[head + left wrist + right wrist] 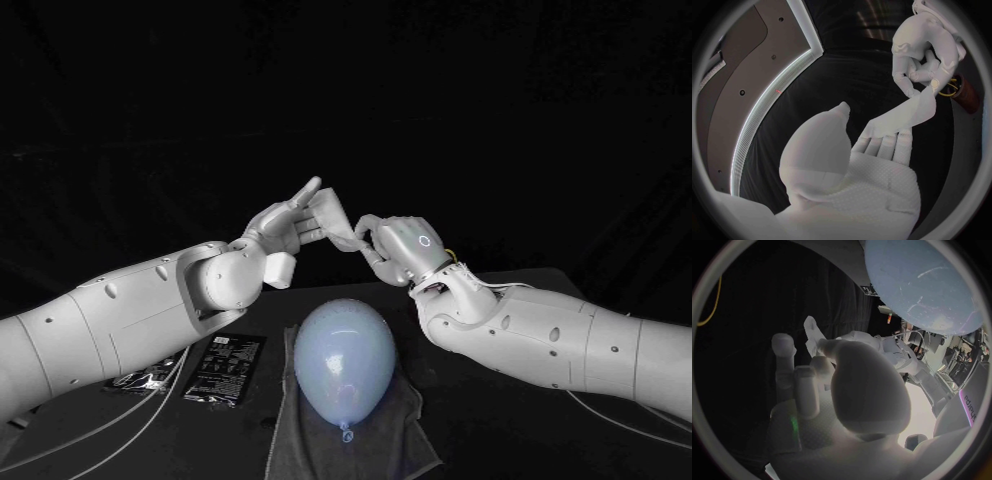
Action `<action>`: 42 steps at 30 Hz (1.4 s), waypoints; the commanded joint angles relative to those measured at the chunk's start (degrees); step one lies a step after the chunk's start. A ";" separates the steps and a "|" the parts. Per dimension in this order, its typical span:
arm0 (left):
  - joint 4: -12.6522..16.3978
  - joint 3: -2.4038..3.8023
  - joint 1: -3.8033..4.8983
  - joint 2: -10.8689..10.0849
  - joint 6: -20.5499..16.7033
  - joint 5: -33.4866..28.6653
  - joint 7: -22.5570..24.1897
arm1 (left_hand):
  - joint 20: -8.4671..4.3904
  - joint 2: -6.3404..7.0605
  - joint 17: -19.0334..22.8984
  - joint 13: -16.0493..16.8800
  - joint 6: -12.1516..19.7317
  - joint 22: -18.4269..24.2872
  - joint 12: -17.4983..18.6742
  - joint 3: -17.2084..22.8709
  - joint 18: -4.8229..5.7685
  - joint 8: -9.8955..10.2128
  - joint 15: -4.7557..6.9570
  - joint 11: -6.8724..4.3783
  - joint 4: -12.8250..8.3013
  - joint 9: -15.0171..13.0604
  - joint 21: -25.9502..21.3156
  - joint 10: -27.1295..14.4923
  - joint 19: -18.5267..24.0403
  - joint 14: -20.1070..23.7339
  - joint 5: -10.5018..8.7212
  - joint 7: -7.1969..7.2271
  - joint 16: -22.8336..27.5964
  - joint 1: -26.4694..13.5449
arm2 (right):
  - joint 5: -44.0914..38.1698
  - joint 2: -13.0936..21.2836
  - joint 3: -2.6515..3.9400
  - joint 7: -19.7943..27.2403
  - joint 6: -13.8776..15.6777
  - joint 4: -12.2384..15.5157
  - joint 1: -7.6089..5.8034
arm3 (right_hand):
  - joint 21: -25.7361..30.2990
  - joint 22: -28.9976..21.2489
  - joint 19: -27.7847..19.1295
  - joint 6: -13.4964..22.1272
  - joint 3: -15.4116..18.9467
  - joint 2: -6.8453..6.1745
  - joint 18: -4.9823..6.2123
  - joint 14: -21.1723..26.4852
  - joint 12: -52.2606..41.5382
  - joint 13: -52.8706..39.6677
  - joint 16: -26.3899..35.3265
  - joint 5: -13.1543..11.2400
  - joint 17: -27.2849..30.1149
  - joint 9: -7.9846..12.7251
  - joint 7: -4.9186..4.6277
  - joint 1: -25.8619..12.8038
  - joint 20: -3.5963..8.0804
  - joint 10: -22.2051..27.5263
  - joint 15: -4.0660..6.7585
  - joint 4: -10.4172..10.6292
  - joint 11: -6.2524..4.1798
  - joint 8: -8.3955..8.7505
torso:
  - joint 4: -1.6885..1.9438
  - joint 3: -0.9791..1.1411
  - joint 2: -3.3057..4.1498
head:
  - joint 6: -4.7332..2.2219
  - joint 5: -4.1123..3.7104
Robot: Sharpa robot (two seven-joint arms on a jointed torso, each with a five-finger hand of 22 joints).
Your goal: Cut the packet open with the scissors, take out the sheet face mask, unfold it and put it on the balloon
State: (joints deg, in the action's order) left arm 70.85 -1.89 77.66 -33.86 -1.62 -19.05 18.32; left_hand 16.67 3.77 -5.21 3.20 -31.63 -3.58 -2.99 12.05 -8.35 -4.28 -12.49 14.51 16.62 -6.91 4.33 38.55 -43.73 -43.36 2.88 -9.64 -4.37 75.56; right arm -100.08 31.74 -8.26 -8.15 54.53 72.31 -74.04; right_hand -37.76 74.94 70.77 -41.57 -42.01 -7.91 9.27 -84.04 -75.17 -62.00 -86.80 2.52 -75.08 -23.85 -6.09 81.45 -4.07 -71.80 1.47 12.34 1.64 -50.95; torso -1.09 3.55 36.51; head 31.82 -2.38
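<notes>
Both arms are raised above the counter (505,435), and the sheet face mask (903,117) is stretched in the air between them. The left robot hand (289,232) holds one end at its fingertips; the right robot hand (398,246) pinches the other. Below, the balloon (343,360) lies on a dark cloth (306,452), with the black packet (227,368) just beside it.

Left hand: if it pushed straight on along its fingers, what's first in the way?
The sheet face mask at the left hand's fingertips, then the right hand pinching its other end. Depth between hands unclear.
</notes>
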 commanded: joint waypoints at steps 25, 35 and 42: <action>-3.76 -0.04 -0.06 1.06 -3.74 29.76 1.44 | -0.03 1.82 0.15 0.24 -5.93 0.24 -0.49 -10.12 3.31 -2.07 -0.11 -0.26 0.19 -1.19 -0.86 5.04 9.65 1.88 -0.17 -7.12 0.55 0.85 | 3.12 3.32 1.05 -4.15 -5.86 7.37 -7.76 | -7.75 4.13 3.77 -4.03 -4.86 -1.30 -1.74 -4.41 -2.63 -6.41 -1.76 0.26 -9.85 3.99 0.74 -4.20 0.92 -5.77 0.89 -6.27 -0.67 0.72 | -0.02 -0.10 -0.03 | -1.05 -0.38; -6.95 -0.24 -0.41 1.98 -4.25 35.66 1.60 | -0.05 2.23 -0.03 0.32 -6.70 0.14 -0.60 -13.72 3.25 -2.26 -0.02 -0.31 0.32 -1.28 -0.66 6.61 9.08 0.81 -0.15 -7.16 0.38 1.16 | 2.19 3.29 1.33 -6.47 -20.24 8.11 -11.57 | -8.15 4.50 3.83 -4.80 -4.72 -1.20 -1.82 -4.52 -2.69 -7.01 -1.87 0.26 -10.28 5.02 0.65 -4.70 0.91 -6.10 0.83 -7.44 -0.60 1.68 | -0.02 -0.10 -0.07 | -1.58 -0.70; -8.36 -0.62 -0.48 2.39 -3.52 38.86 1.15 | -0.05 3.18 -0.12 0.34 -6.87 0.14 -0.60 -15.20 3.23 -2.30 0.02 -0.32 0.42 -1.27 -0.63 7.15 9.02 0.36 -0.13 -7.19 0.29 1.26 | 1.75 2.04 1.48 -8.14 -27.09 6.79 -13.61 | -8.32 4.61 3.86 -5.05 -4.65 -1.15 -1.85 -4.52 -2.80 -7.35 -1.87 0.26 -10.32 5.29 0.65 -4.86 0.90 -6.29 0.81 -7.74 -0.59 1.90 | -0.02 -0.17 -0.16 | -1.87 -0.87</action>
State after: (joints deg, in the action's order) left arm 62.60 -2.55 77.16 -31.68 -5.37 16.27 18.82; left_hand 16.47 6.59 -5.23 3.49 -38.08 -3.35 -3.28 -2.92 -6.15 -6.20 -12.30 14.23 17.07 -8.14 3.45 45.19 -34.30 -42.61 2.88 -10.35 -3.98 76.82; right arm -97.14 34.03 -6.80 -14.23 34.28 79.47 -87.49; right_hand -45.81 74.95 74.09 -46.19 -46.71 -9.12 8.00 -84.03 -77.61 -69.29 -88.45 2.66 -74.95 -18.66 -5.61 77.11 -3.19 -77.69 1.85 4.90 1.03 -49.20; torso -1.09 3.42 36.40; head 30.03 -3.22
